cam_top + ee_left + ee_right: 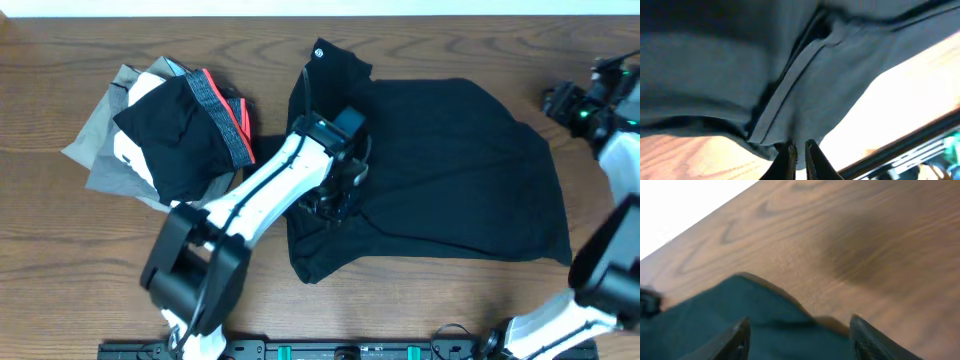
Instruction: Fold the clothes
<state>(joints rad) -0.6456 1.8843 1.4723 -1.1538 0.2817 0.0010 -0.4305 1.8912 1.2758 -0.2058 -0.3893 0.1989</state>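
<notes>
The black shirt point(450, 170) lies spread on the wooden table, its small white logo point(320, 53) at the far edge. My left gripper point(335, 198) reaches over the shirt's left part. In the left wrist view its fingers point(799, 152) are shut on nothing, above the shirt point(805, 90). My right gripper point(558, 100) is at the shirt's far right corner. In the right wrist view its fingers point(800, 324) are wide open over the edge of the shirt point(715, 320), holding nothing.
A pile of other clothes point(170, 130) lies at the left: grey, white, and black with a red and grey band. Bare wood point(865, 240) lies beyond the shirt's right edge. A black rail point(340, 350) runs along the table's front edge.
</notes>
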